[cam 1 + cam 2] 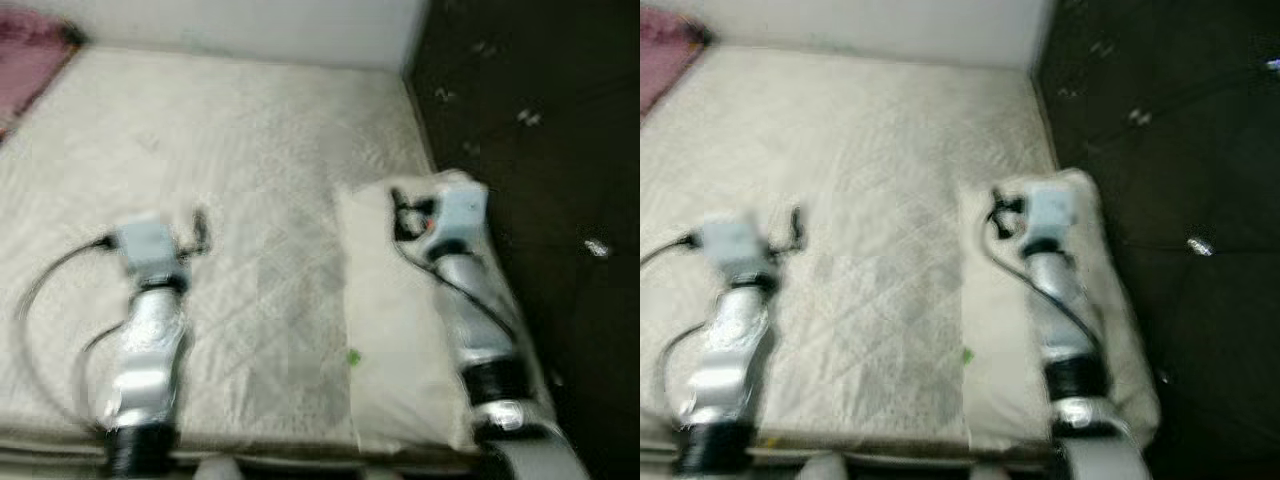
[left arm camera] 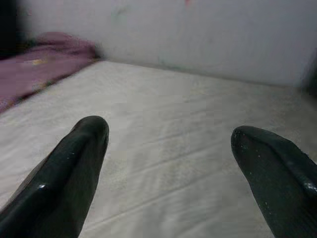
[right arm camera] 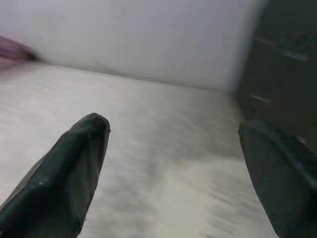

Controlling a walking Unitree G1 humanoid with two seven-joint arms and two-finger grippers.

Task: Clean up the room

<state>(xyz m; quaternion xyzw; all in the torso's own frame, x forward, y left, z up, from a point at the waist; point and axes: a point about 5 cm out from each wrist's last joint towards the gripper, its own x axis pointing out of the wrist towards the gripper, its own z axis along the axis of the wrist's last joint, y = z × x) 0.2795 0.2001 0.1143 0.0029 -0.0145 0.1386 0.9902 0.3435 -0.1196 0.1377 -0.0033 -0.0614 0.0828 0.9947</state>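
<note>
Both hands, left hand (image 2: pixel 168 163) and right hand (image 3: pixel 171 168), are held wide and empty over the bed (image 1: pixel 250 200), presumably readied to reach the pillow (image 1: pixel 400 330).

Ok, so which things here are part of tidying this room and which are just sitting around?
Part of the job:
- cream pillow at the mattress's right edge, under the right arm
- pink blanket bunched at the far left corner
- left gripper and right gripper, both open, empty

Just there:
- mattress
- dark padded panel
- white wall

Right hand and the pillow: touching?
No. In the left eye view the right hand overlaps the pillow on the bed, but it is held above it. The right wrist view shows its open fingers above pale fabric, size of the gap unclear.
</note>
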